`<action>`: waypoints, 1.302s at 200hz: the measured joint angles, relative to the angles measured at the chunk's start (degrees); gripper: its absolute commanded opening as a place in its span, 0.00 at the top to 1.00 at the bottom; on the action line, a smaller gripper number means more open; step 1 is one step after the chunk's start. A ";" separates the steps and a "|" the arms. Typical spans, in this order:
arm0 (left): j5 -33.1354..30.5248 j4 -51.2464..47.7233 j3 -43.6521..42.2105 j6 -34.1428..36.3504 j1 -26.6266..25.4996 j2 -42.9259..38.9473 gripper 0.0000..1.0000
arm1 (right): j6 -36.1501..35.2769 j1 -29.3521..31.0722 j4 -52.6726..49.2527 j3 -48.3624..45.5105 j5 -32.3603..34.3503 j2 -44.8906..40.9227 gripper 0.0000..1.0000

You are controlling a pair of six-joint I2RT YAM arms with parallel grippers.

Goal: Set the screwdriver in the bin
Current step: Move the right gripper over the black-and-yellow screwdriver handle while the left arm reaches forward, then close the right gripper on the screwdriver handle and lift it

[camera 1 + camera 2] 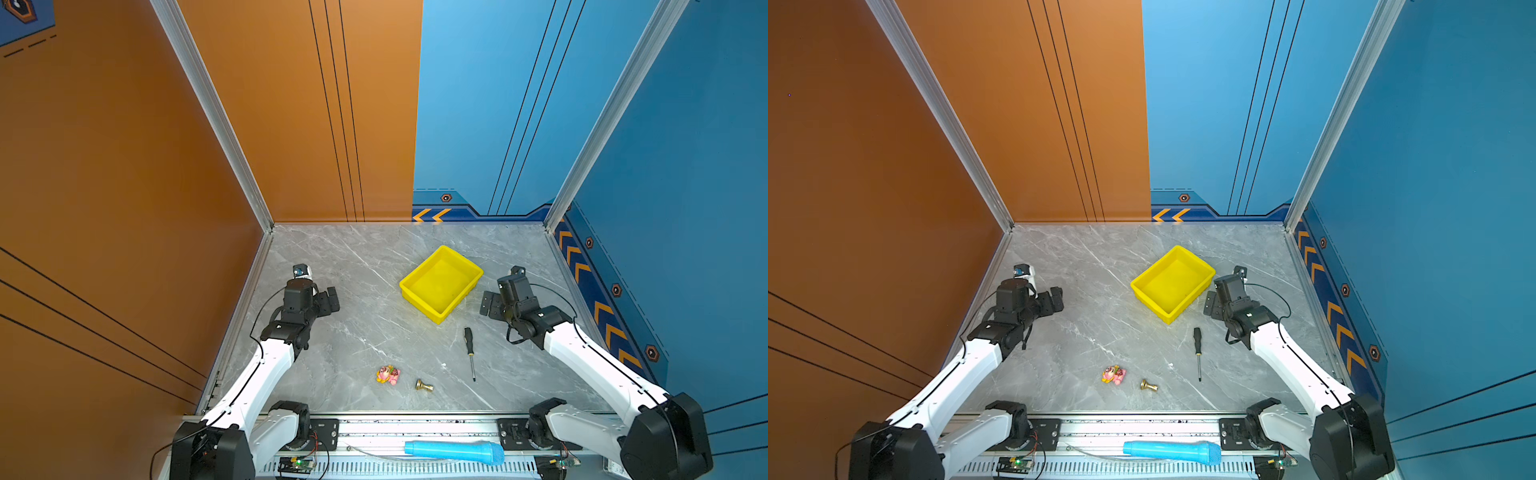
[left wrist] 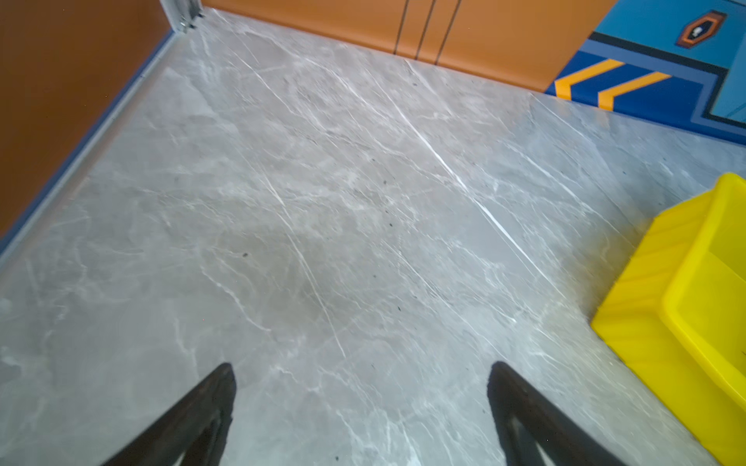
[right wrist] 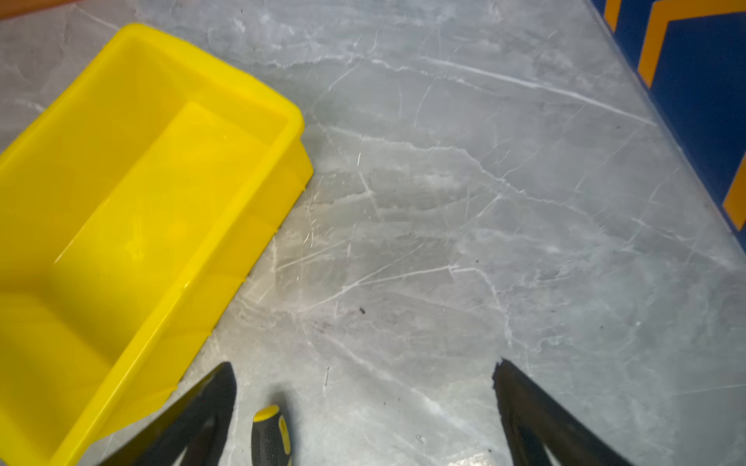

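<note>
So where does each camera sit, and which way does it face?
Both top views: overhead at the front, looking down at the table; left arm, right arm.
Left wrist: behind left gripper, facing bare table and the bin; open fingers.
Right wrist: behind right gripper, facing the bin and the screwdriver; open fingers.
All share the bin.

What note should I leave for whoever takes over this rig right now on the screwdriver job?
Left gripper: open, empty, over the bare grey marble table.
Right gripper: open, empty, beside the bright yellow rectangular plastic bin.
Slim black-handled screwdriver with a yellow band and silver shaft: flat on the table, apart from the bin, its handle end near the right gripper.
Done: nothing; the bin is empty.
Left: grasp the screwdriver, likely with the right gripper, lift it and release it in the bin.
</note>
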 measured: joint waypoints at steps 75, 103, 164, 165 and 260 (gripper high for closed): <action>5.14 -2.82 1.90 2.14 -9.38 2.14 0.02 | 5.68 9.14 -2.60 -5.05 -3.04 2.62 0.00; 5.79 -2.86 2.03 2.40 -10.01 3.10 0.02 | 7.13 9.99 -0.90 -6.45 -4.96 5.42 0.07; 19.08 -3.26 5.77 7.28 -12.63 4.46 0.02 | 9.31 11.30 3.96 -7.19 -7.58 10.86 0.24; 19.32 -3.26 5.81 7.41 -12.74 4.50 0.02 | 9.33 11.30 4.04 -7.19 -7.58 10.91 0.24; 27.67 -4.70 11.43 14.82 -31.01 11.08 0.02 | 10.34 11.63 8.90 -7.30 -8.39 15.06 0.71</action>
